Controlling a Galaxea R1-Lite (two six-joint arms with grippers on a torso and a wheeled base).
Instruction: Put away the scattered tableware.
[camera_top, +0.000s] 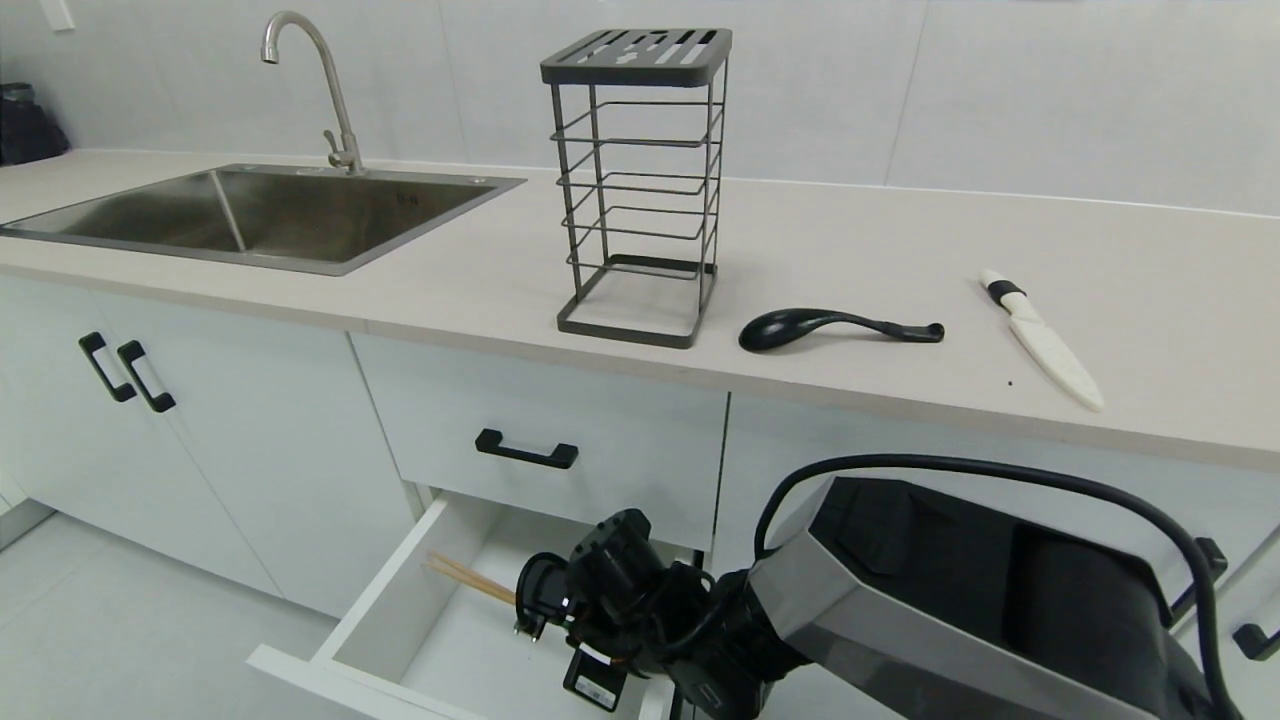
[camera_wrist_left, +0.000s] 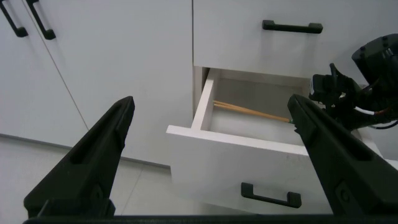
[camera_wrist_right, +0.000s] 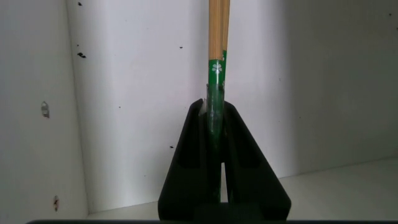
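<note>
Because the chopsticks (camera_top: 470, 580) belong in the open drawer (camera_top: 385, 590), the right arm (camera_top: 900, 600) is bent low beneath the surface (camera_top: 850, 240). Its wrist dips over the drawer's inside, and its jaws are clamped tight on the green-banded ends (the bare tips point toward the drawer's left side). Whether the pair touches the white floor I cannot tell. The left jaws stand wide apart, holding nothing, low in front of the drawer and facing it. A black spoon (camera_top: 840, 327) and a white knife (camera_top: 1040, 340) lie on the surface beside the wire rack (camera_top: 640, 190), not yet put away.
</note>
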